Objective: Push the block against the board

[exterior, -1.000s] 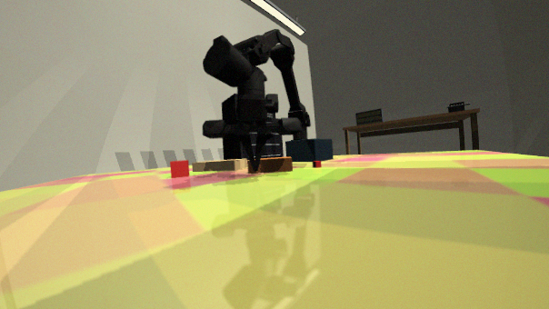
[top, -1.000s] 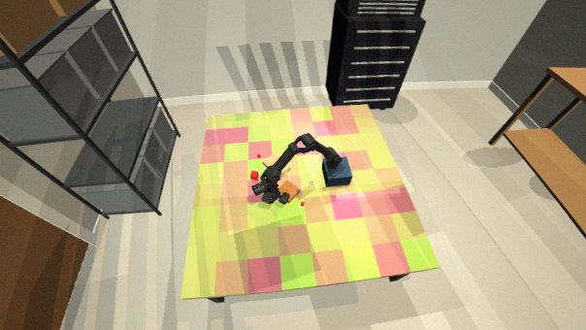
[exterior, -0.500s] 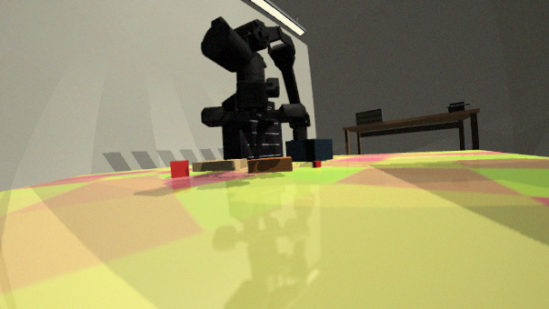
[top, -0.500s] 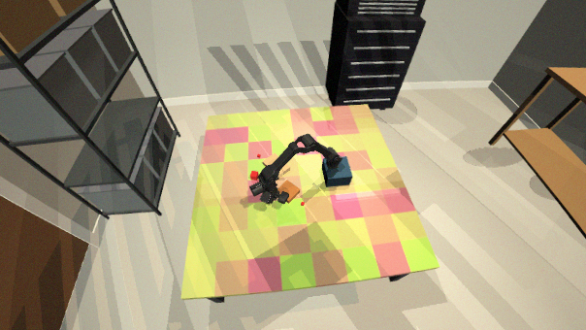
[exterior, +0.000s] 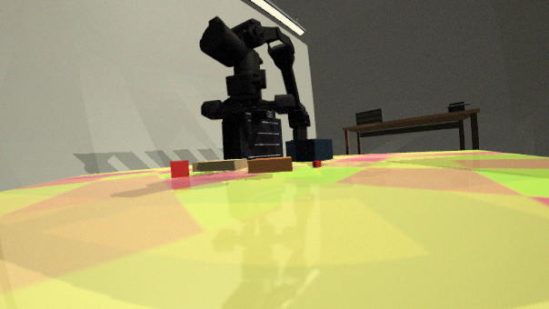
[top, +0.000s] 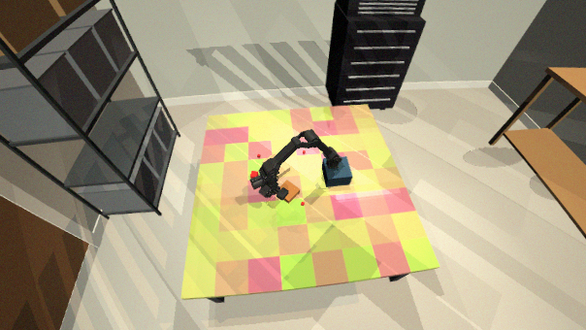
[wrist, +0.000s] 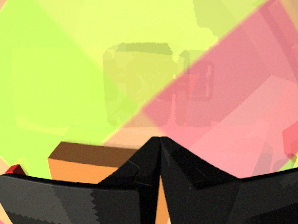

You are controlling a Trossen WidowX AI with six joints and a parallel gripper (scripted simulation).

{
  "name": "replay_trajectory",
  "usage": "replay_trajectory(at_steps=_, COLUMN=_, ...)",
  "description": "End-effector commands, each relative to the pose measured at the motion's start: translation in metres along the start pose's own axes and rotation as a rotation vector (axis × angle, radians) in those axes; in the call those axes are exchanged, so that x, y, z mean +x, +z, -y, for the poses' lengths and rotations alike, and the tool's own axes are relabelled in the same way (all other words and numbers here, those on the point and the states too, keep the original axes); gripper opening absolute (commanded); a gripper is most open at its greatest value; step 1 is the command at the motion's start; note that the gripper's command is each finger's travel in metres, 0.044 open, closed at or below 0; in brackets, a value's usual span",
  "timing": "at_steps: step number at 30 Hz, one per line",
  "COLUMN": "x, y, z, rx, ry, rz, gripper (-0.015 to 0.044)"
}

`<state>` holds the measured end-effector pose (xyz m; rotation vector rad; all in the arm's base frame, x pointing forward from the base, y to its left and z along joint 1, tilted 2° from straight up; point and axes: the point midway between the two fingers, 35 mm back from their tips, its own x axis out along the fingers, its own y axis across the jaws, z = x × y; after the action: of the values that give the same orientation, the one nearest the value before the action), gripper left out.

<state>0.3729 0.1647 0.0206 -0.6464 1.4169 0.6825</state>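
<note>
While the arm [top: 291, 147] [exterior: 284, 59] bends over the desk [top: 327, 240] [exterior: 318, 273] [wrist: 60, 80], much of the board [top: 284, 172] [exterior: 219, 165] is hidden in the top view; only a thin strip shows. The square block [top: 291, 191] [exterior: 270, 164] [wrist: 90, 167], orange, lies flat on the desk, partly cut off by the tool [top: 272, 190] [exterior: 247, 109] [wrist: 158, 144] in the wrist view. In the ext. view its L edge meets the tan board's R end visually, but can't tell if they touch or if edges are even. An orange sliver b/w the fingers in the wrist view is too partial to ID.

Arm arches up from the blue base block [top: 337, 177] [exterior: 318, 150], w/ wrist pointing down. Tool is narrow, tips together, nothing held; in the ext. view its tips are lost against the dark cabinet [top: 375, 58] [exterior: 265, 136].

A red cube [top: 254, 174] [exterior: 179, 169] sits just beside the board in the ext. view; a smaller red one [top: 302, 204] [exterior: 316, 164] [wrist: 16, 170] is near the block. Bare desk spreads toward the ext. cam.
</note>
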Motion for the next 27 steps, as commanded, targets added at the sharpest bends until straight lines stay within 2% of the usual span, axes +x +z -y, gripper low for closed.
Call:
replay_trajectory(at_steps=1, x=-0.003, y=-0.009, z=0.005, rx=0.078, ry=-0.005, rz=0.008, gripper=0.0000)
replay_trajectory(at_steps=5, x=0.000, y=-0.009, z=0.005, rx=0.078, ry=-0.005, rz=0.008, gripper=0.0000)
replay_trajectory(at_steps=8, x=0.040, y=-0.009, z=0.005, rx=0.082, ry=-0.005, rz=0.008, gripper=0.0000)
replay_trajectory(at_steps=10, x=0.052, y=-0.010, z=0.005, rx=0.083, ry=-0.005, rz=0.008, gripper=0.0000)
replay_trajectory(at_steps=27, x=0.052, y=-0.022, z=0.005, rx=0.083, ry=-0.005, rz=0.007, gripper=0.0000)
